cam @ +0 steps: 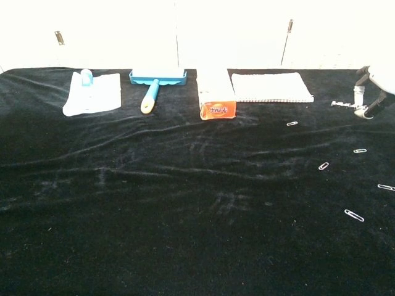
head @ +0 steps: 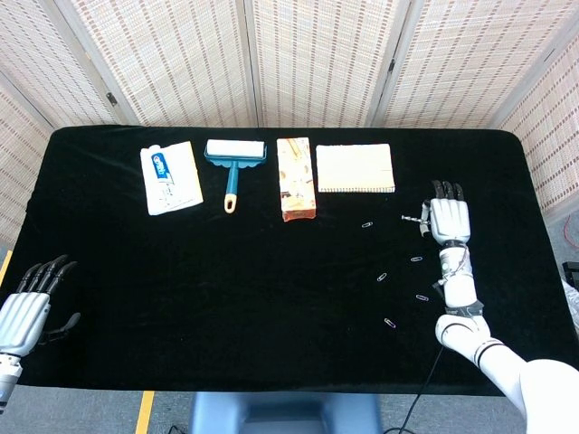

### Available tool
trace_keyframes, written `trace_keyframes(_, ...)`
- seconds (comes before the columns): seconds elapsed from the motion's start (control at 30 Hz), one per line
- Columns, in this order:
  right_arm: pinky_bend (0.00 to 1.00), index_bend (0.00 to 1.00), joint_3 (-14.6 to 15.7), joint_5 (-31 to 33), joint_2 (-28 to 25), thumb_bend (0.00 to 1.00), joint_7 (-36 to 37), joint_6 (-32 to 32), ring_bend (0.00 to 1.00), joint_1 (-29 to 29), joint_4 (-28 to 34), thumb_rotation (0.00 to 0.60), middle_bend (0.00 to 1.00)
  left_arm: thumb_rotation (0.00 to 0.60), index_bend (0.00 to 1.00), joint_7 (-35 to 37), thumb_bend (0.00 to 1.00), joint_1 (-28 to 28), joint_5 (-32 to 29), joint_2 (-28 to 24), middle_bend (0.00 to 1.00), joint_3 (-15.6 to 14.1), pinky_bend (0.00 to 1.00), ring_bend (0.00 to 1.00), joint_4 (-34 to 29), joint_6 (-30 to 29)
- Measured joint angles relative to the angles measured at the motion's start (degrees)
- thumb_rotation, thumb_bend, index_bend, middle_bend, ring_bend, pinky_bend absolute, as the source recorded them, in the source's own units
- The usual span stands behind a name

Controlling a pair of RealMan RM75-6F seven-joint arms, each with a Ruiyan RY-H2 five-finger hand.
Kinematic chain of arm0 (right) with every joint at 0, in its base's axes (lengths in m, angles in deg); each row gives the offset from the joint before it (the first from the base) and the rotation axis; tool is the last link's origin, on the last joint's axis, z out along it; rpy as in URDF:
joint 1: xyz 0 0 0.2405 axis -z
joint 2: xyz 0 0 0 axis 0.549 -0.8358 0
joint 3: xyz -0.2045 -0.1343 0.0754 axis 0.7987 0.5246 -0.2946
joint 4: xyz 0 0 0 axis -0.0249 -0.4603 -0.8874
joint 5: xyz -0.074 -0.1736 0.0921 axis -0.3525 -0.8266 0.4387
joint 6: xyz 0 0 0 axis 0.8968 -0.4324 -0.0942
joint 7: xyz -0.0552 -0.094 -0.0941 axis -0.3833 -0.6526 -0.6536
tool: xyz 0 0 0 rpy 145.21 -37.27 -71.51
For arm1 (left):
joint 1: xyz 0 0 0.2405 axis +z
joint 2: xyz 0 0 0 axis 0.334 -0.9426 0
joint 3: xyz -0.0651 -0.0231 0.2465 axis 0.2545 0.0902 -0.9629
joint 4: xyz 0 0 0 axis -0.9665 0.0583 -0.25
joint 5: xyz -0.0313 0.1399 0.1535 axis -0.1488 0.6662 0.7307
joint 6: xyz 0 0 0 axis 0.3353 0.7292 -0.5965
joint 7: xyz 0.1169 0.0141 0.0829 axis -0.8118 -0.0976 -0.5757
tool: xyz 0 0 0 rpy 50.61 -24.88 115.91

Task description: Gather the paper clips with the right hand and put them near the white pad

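Note:
The white pad (head: pixel 355 168) (cam: pixel 271 87) lies at the back of the black table, right of centre. My right hand (head: pixel 449 220) (cam: pixel 372 92) hovers to the pad's right, fingers pointing away, and pinches a thin, twisted metal piece (head: pixel 412 218) (cam: pixel 339 103) that sticks out to its left. Several paper clips lie loose on the cloth: one nearest the pad (head: pixel 367 224) (cam: pixel 292 123), another below the hand (head: pixel 416 259) (cam: pixel 359 150), and others nearer the front (head: pixel 390 322) (cam: pixel 353 214). My left hand (head: pixel 23 303) rests open at the front left corner, showing only in the head view.
Along the back stand an orange box (head: pixel 296 178) (cam: pixel 216 94), a blue lint roller (head: pixel 234 163) (cam: pixel 154 83) and a toothpaste packet (head: pixel 170 177) (cam: pixel 91 92). The table's right edge runs close to my right hand.

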Motion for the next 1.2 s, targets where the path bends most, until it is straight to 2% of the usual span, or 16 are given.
trace_keyframes(0.17,0.00,0.83,0.5,0.2,-2.0,0.45,-8.5,-2.0,0.00,-0.6,3.3,0.600,0.11,0.600,0.00,0.0,0.39,0.0,0.5,0.0,0.00,-0.2,0.00,0.00,-0.1,-0.1)
trace_keyframes(0.33,0.00,0.83,0.9,2.2,-4.0,0.45,-21.0,-2.8,0.00,-2.0,7.6,0.600,0.11,0.600,0.00,0.1,0.39,0.2,0.9,0.0,0.00,-0.3,0.00,0.00,-0.2,-0.9)
trace_keyframes(0.4,0.00,0.83,1.1,4.0,-4.7,0.45,-27.2,-3.1,0.00,-3.0,9.7,0.600,0.11,0.600,0.00,0.2,0.39,0.3,1.1,-0.1,0.00,-0.4,0.00,0.00,-0.2,-1.1)
trace_keyframes(0.63,0.00,0.83,2.2,10.6,-4.4,0.45,-39.8,-2.7,0.00,-6.8,12.9,0.600,0.11,0.600,0.00,1.1,0.39,0.8,1.6,-0.4,0.00,-0.5,0.00,0.00,-0.2,-2.1)
trace_keyframes(0.83,0.00,0.83,3.6,13.5,-1.1,0.45,-43.3,-1.1,0.00,-9.4,10.1,0.600,0.11,0.600,0.00,1.8,0.39,1.3,1.9,-0.8,0.00,-0.6,0.00,0.00,-0.1,-3.1)
trace_keyframes(1.2,0.00,0.83,5.1,14.0,4.5,0.45,-42.7,1.2,0.00,-12.3,3.4,0.600,0.11,0.600,0.00,2.9,0.39,1.6,2.5,-1.0,0.00,-0.8,0.00,0.00,0.3,-3.8)
